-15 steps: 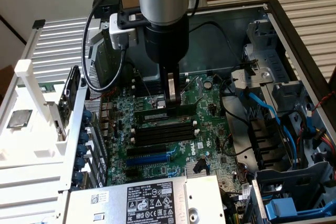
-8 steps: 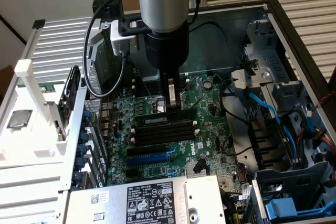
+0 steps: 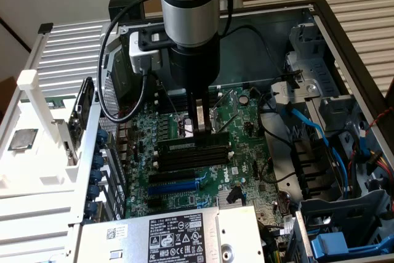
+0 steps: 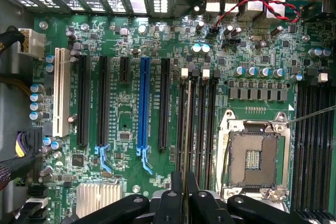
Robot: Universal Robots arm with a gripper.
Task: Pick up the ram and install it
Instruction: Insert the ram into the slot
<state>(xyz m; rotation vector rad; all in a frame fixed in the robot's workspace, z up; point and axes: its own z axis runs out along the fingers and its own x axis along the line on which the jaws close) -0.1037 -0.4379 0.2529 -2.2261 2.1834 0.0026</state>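
Note:
My gripper (image 3: 200, 129) comes straight down from the arm's grey wrist over the motherboard (image 3: 246, 121) inside the open computer case. It is shut on the ram (image 3: 175, 145), a long dark stick lying along the row of black memory slots (image 3: 184, 159), at the row's far side. Whether the ram touches a slot I cannot tell. In the wrist view the ram (image 4: 186, 124) is seen edge-on as a thin pale line running out from between the black fingers (image 4: 173, 198), over the leftmost of the black memory slots (image 4: 202, 124).
A blue expansion slot (image 3: 175, 187) (image 4: 143, 103) lies beside the memory slots. The open processor socket (image 4: 254, 153) is on their other side. A power supply (image 3: 178, 232) sits in front, blue and black cables (image 3: 308, 127) and drive cages at the exterior view's right.

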